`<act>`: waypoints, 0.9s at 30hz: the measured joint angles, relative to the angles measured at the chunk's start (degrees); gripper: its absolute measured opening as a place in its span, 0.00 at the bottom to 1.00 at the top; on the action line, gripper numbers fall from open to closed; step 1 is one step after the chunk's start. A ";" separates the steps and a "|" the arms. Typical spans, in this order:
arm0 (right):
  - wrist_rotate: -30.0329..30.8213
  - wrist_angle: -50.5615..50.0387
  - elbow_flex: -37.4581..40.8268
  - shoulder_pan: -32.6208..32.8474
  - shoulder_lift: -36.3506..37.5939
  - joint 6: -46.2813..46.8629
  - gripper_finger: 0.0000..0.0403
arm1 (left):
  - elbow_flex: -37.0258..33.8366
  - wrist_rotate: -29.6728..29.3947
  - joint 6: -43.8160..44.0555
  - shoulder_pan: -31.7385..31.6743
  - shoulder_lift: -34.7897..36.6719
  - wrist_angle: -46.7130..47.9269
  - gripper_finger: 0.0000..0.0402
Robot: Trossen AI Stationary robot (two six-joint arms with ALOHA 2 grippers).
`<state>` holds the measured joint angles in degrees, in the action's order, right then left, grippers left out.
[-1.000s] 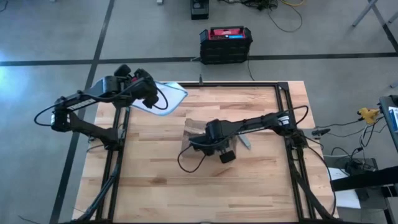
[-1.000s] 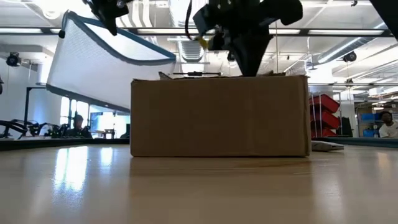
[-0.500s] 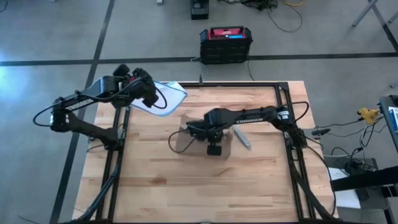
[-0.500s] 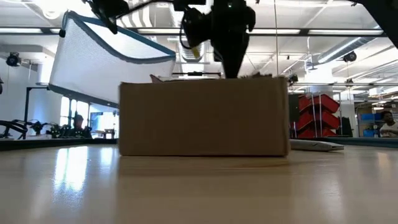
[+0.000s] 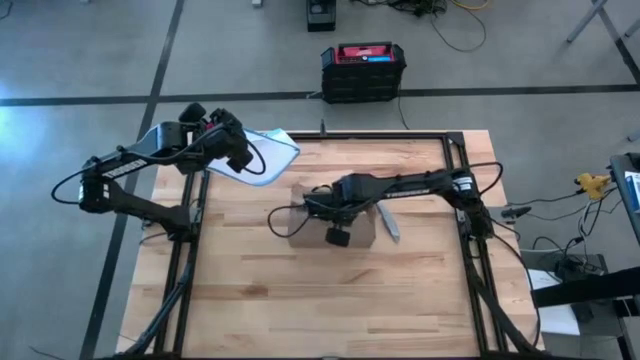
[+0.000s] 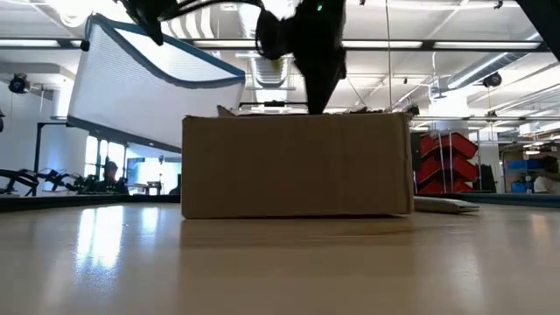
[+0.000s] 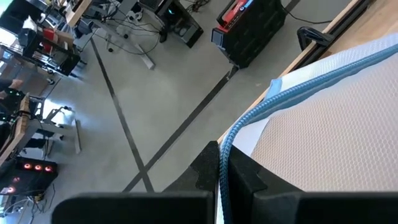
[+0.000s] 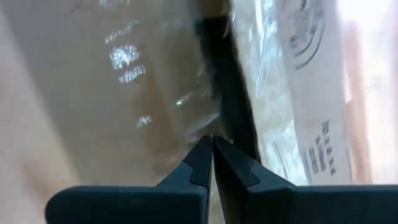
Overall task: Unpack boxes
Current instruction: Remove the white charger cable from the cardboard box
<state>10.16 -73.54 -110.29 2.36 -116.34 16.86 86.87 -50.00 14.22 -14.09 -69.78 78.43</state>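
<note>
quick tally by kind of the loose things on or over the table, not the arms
cardboard box: 1
clear pouch with blue edge: 1, held up by the left gripper
small flat grey item beside the box: 1
total: 3

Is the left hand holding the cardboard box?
No, the left hand is shut on the blue-edged clear pouch, held away from the box.

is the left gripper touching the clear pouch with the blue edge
Touching. The left wrist view shows the left gripper shut on the pouch, its blue edge pinched between the fingers.
</note>
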 joint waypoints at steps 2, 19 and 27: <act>4.77 3.26 1.52 0.30 -0.06 0.77 0.00 | 0.00 0.00 0.02 0.00 0.19 0.00 0.00; 30.29 18.33 4.64 -1.85 -0.04 -10.05 0.00 | 0.00 -0.02 -0.58 0.00 3.70 0.00 0.00; 20.91 27.98 4.82 -6.26 -0.04 -15.57 0.00 | 0.00 0.00 -0.20 -0.02 4.71 0.00 0.00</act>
<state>31.06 -45.56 -105.47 -3.90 -116.38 1.29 86.87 -50.00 14.02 -14.10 -65.06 78.43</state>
